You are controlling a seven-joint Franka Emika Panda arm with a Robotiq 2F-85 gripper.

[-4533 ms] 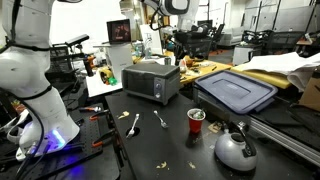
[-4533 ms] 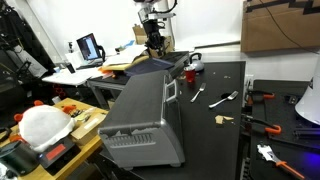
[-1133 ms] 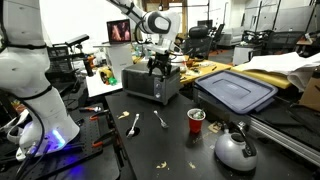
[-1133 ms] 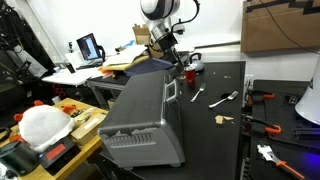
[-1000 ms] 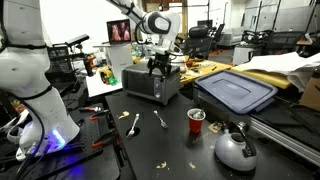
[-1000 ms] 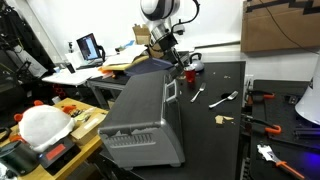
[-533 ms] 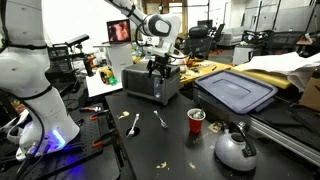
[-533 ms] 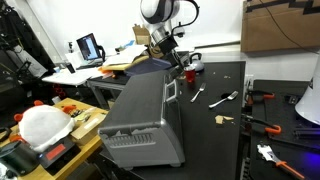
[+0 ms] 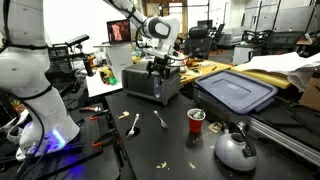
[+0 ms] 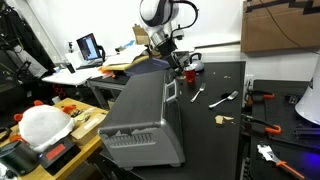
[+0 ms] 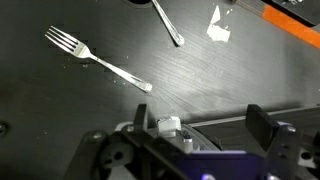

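- Table (image 9: 170, 140): black surface lying below the claw. It carries every item listed here except the lid and the claw.
- Toaster (image 9: 148, 84): grey metal box, upright, directly beneath the claw. In both exterior views its top sits just under the fingertips. Contact cannot be confirmed.
- Lid (image 9: 237, 92): blue and flat, well apart from the claw, off to the toaster's side.
- Kettle (image 9: 235, 150): pale and rounded with a dark handle, upright. It is the item farthest from the claw, nearer the camera than the lid.
- Claw (image 9: 158, 68): points downward over the toaster's top, near its front edge. The jaws stand wide apart with nothing between them and nothing gripped.
- Cup (image 9: 196, 121): red, upright on the table, lower than the claw and between it and the kettle.
- Fork (image 11: 97, 60): lies flat on the table below and ahead of the claw, in front of the toaster, as the wrist view shows.
- Spoon (image 11: 165, 20): only the handle shows in the wrist view, farther ahead of the claw than the fork and apart from it.
- Scrap (image 11: 217, 25): small and pale, just beside the spoon, ahead of the claw.
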